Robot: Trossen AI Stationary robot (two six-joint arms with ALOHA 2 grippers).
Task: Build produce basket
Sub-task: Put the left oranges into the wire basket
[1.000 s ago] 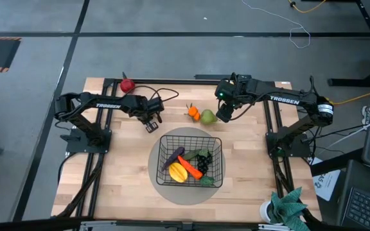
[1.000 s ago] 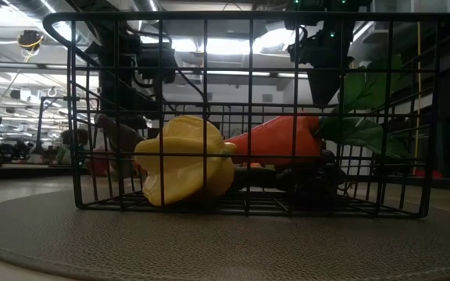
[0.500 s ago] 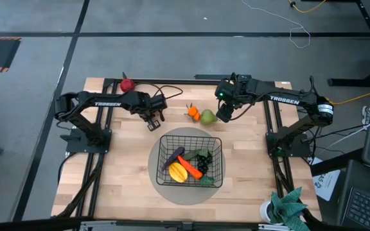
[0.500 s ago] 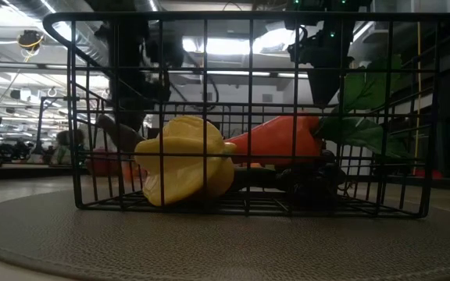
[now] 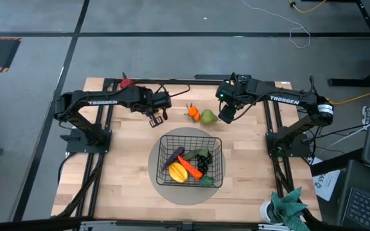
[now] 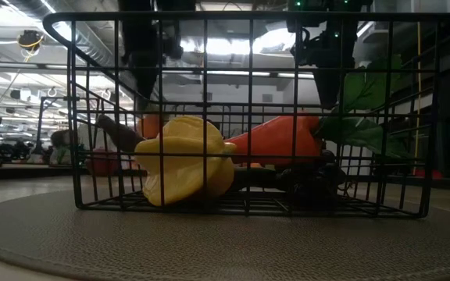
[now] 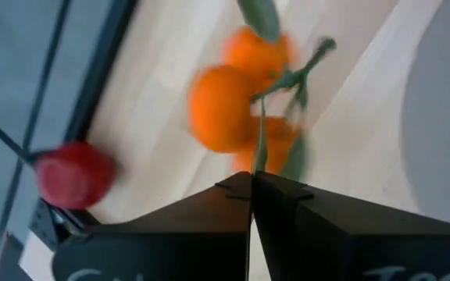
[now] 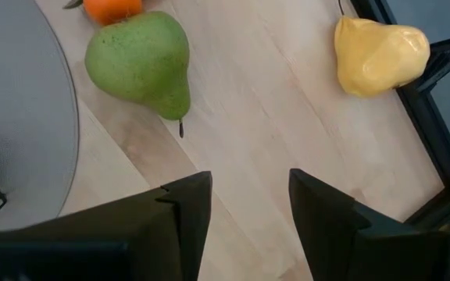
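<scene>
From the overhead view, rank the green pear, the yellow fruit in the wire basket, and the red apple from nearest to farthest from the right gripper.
1. Green pear, on the table just beside the open right gripper.
2. Yellow fruit, in the black wire basket on the near side.
3. Red apple, at the far left edge.

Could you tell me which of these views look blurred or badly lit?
Left wrist view: the oranges and apple are motion-blurred. Low view: backlit, arms silhouetted, the basket dark against ceiling lights. High and right wrist views: even light, the pear crisp.
</scene>
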